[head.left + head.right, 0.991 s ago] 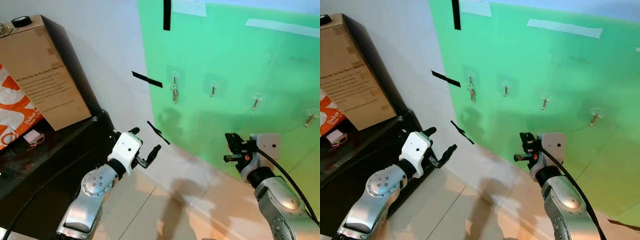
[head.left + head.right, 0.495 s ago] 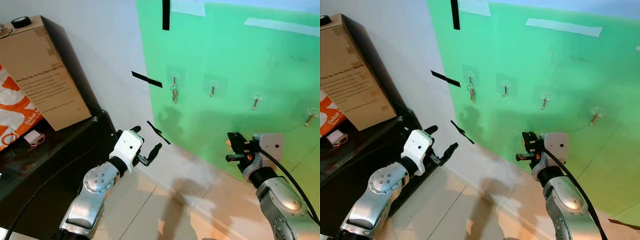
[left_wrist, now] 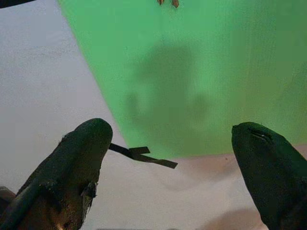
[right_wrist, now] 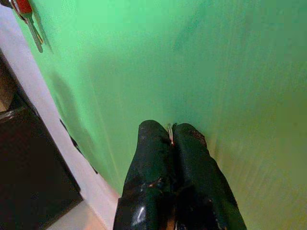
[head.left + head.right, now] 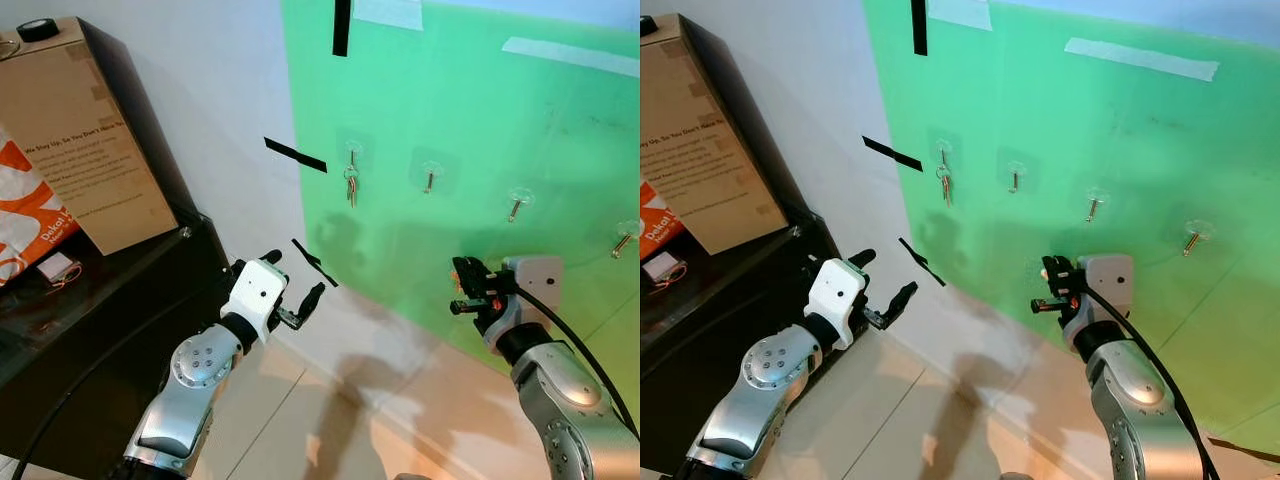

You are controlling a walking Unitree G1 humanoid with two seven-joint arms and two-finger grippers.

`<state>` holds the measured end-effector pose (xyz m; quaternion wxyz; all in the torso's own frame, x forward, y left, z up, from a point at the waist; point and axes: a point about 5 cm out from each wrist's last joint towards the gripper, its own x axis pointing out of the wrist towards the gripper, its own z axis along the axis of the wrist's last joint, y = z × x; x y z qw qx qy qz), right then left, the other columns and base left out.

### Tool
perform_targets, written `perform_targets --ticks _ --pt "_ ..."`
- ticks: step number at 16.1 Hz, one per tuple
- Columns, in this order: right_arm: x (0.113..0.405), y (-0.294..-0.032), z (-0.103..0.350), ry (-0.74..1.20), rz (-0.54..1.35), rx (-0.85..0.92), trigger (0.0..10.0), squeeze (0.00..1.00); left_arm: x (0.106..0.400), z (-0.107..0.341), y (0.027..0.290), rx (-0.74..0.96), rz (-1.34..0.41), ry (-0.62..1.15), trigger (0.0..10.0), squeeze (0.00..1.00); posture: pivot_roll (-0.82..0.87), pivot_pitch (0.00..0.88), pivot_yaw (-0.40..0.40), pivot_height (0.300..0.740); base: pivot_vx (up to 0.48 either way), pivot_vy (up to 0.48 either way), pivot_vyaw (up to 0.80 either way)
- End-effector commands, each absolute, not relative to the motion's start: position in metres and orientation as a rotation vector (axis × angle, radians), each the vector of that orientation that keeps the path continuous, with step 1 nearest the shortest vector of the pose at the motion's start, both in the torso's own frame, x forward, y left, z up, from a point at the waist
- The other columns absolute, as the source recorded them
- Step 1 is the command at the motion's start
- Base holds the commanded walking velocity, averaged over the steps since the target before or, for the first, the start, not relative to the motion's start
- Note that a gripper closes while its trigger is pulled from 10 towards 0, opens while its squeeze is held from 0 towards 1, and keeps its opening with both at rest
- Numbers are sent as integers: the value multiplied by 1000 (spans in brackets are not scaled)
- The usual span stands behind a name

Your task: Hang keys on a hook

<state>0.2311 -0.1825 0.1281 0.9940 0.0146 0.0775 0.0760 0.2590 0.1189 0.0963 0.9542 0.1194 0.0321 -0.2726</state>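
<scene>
Pinching key ring [image 4: 170, 132] in right hand [image 4: 171, 139].

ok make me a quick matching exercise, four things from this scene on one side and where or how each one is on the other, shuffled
Things:
1. keys
2. cardboard box
3. left tool
4. right tool

States or places:
A. fingers spread open, nothing between them
B. hanging from the leftmost hook on the green board
C. standing on the dark cabinet by the wall
D. fingers pressed together on a thin bit of metal, held up in front of the green board

Pairs: 1-B, 2-C, 3-A, 4-D
</scene>
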Motion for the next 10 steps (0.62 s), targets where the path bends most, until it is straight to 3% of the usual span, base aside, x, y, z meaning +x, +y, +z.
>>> perform_targets --ticks 1,7,10 --pt "236 -182 132 133 162 28 10000 0 262 98 124 256 -531 59 10000 0 -150 0 63 740 0 0 0" --pt "238 -183 134 118 130 26 10000 0 268 100 115 228 -526 38 10000 0 -170 0 77 740 0 0 0" --pt "238 -176 132 125 144 25 10000 0 267 99 125 219 -454 38 10000 0 -139 0 31 740 0 0 0"
